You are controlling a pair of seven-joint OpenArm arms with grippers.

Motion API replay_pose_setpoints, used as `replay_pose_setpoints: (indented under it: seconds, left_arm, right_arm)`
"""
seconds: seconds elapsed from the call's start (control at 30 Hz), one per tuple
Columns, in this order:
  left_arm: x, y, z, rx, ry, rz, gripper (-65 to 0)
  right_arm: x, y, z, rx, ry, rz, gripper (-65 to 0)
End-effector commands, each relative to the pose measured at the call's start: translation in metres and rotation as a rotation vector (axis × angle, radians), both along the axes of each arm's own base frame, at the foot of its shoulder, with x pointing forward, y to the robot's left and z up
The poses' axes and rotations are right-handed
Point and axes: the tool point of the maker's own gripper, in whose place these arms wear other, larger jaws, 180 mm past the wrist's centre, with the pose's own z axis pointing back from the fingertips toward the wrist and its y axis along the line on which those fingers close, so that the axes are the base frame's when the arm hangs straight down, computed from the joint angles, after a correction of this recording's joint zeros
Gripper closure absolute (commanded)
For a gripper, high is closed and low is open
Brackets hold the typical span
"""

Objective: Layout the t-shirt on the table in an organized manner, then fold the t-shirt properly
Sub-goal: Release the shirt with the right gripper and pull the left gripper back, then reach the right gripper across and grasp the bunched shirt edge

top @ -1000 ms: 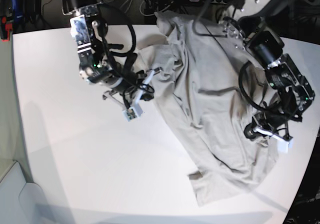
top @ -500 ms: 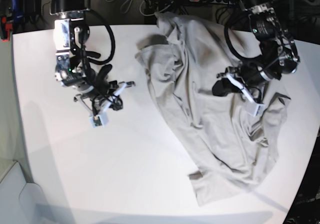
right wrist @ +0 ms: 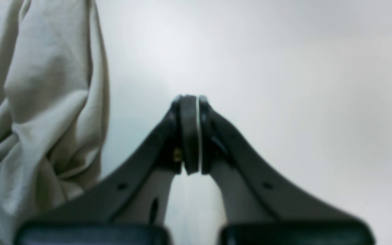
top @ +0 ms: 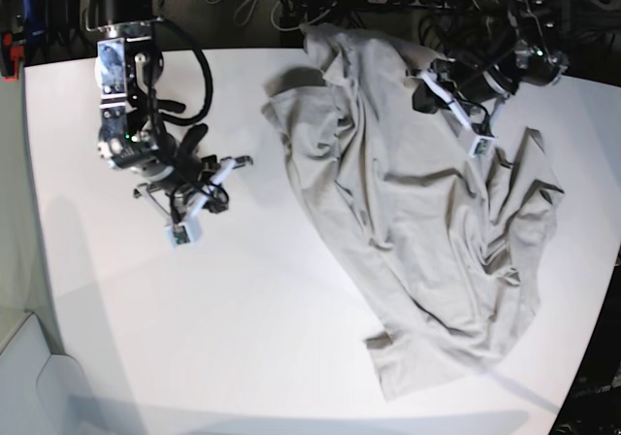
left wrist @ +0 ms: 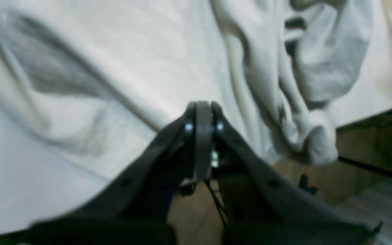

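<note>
Base view: the t-shirt [top: 417, 202] lies crumpled on the right half of the white desk [top: 243, 309], running from the far edge down toward the near right corner, full of long folds. The left pincer [top: 456, 115] hangs over the shirt's upper right part, empty. The right pincer [top: 199, 207] sits over bare desk on the other side, well apart from the cloth.

Left wrist view: the left pincer [left wrist: 202, 112] has its fingers pressed together with nothing between them — below it spreads the shirt [left wrist: 131, 61], with a bunched ridge at right hanging past the desk edge.

Right wrist view: the right pincer [right wrist: 190, 102] is likewise pressed together and empty, above bare desk [right wrist: 284, 85]. The shirt [right wrist: 39, 102] edge lies wrinkled at the left.
</note>
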Motion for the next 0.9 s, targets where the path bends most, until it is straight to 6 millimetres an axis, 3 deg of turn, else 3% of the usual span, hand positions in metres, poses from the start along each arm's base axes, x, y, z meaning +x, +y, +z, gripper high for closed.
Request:
replay_pose_setpoints:
  seconds: [0.0, 0.17, 0.27, 0.43, 0.6, 0.7, 0.87]
  left_arm:
    - [0.002, 0.002, 0.0, 0.011, -0.004, 0.008, -0.1]
    - [0.001, 0.029, -0.024, 0.122, 0.004, 0.061, -0.1]
    - [-0.006, 0.061, -0.044, 0.159, 0.038, 0.12, -0.1]
    - [0.002, 0.112, -0.06, 0.191, 0.082, 0.199, -0.1]
    - [0.019, 0.181, -0.046, 0.269, 0.062, 0.258, -0.1]
    - [0.036, 0.229, -0.024, 0.326, 0.024, 0.27, -0.1]
    - [0.06, 0.286, 0.011, 0.386, -0.022, 0.322, -0.1]
  right_arm:
    - [0.006, 0.0, 0.011, 0.007, -0.042, 0.005, 0.0]
    - [0.004, -0.001, 0.01, 0.004, -0.038, 0.006, 0.0]
    - [0.004, -0.01, 0.009, -0.02, -0.039, 0.006, 0.0]
    - [0.002, -0.011, 0.007, -0.023, -0.031, 0.005, 0.0]
    - [-0.001, -0.011, 0.005, -0.021, -0.025, 0.005, 0.0]
    - [0.002, -0.01, 0.007, -0.018, -0.031, 0.004, 0.0]
    - [0.001, -0.008, 0.006, -0.016, -0.029, 0.007, 0.0]
